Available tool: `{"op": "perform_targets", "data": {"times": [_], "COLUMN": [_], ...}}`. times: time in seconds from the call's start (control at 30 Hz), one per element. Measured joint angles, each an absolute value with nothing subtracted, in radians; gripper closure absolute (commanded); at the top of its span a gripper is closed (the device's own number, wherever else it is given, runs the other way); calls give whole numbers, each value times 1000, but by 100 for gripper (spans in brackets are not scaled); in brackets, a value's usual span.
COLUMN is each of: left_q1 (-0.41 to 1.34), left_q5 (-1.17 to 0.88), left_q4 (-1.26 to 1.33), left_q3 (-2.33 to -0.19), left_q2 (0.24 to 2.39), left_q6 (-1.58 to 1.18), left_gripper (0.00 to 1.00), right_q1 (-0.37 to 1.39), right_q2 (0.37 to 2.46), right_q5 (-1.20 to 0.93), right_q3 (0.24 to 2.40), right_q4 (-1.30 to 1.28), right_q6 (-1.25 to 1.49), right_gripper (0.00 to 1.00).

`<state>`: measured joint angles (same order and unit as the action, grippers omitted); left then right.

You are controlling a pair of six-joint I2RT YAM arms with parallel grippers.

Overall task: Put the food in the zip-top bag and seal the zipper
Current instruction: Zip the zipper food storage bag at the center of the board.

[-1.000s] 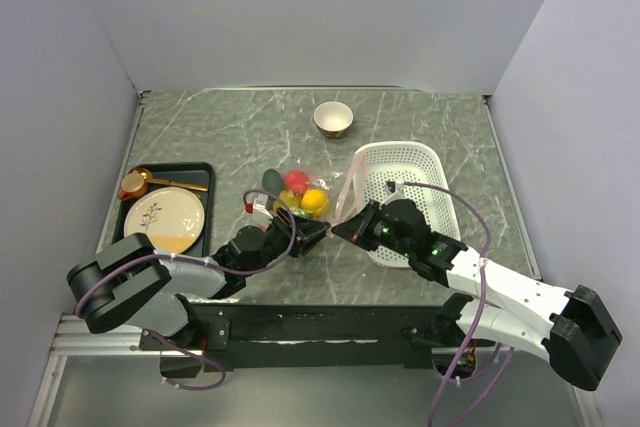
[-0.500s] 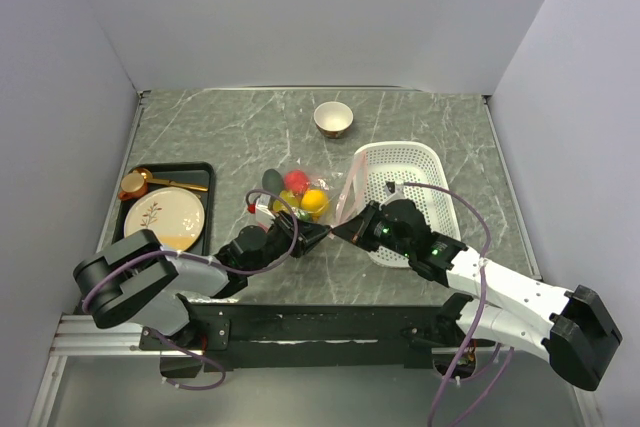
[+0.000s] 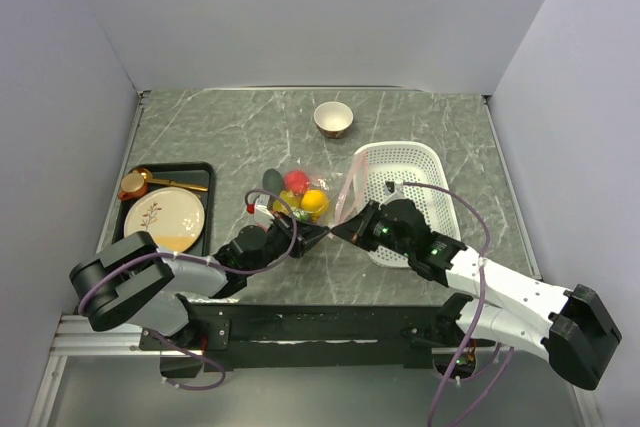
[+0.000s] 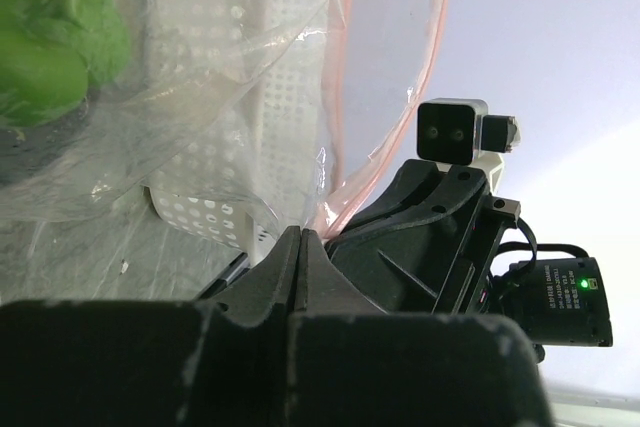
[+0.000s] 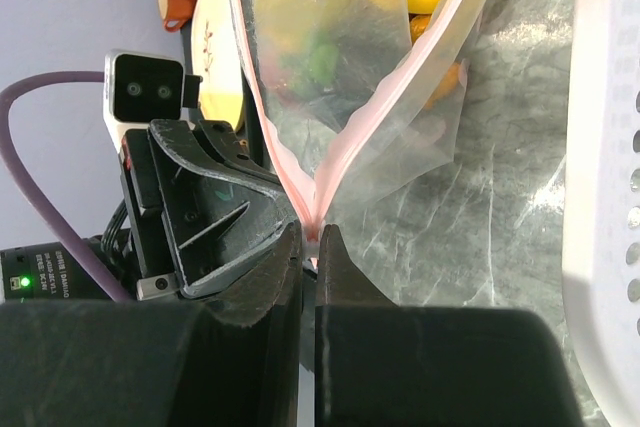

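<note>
The clear zip-top bag [image 3: 322, 185] lies mid-table with the food inside: red [image 3: 294, 181] and yellow [image 3: 314, 200] pieces, and a green piece [image 4: 40, 57] in the left wrist view. Its pink zipper [image 3: 345, 192] runs from the basket's corner down to both grippers. My right gripper [image 5: 318, 232] is shut on the zipper's near end [image 5: 318, 209], where the two pink strips meet. My left gripper [image 4: 300, 232] is shut, its tip right beside that same end [image 4: 325, 209]; no strip shows between its jaws. The two grippers meet tip to tip [image 3: 322, 231] [image 3: 340, 228].
A white perforated basket [image 3: 400, 145] stands right of the bag, touching it. A white bowl [image 3: 333, 118] sits at the back. A black tray [image 3: 205, 172] at the left holds a plate [image 3: 165, 219] and a cup [image 3: 133, 185].
My left gripper's jaws have closed beside the zipper's end. The right gripper, the bag and the food have stayed put.
</note>
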<state>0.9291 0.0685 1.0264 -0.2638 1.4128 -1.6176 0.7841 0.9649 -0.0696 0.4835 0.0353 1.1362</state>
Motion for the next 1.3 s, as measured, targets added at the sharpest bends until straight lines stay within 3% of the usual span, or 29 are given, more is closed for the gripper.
{"op": "perform_targets", "data": {"times": [0.7,1.3], "left_q1": [931,949], "left_q5": [19,117], "left_q4": [1108,696], "left_q3": [-183,-183], "left_q2": [1417,1023], "left_q6": [-1616,-1496], "left_gripper": [99,99], "right_q1": [781,730], "right_q2": [1002,1001], "right_q5": [-67,-69], "right_q3": [536,585], "right_q4": [-38,-50], "right_q6": [1099,1062], "right_gripper": [100,100]}}
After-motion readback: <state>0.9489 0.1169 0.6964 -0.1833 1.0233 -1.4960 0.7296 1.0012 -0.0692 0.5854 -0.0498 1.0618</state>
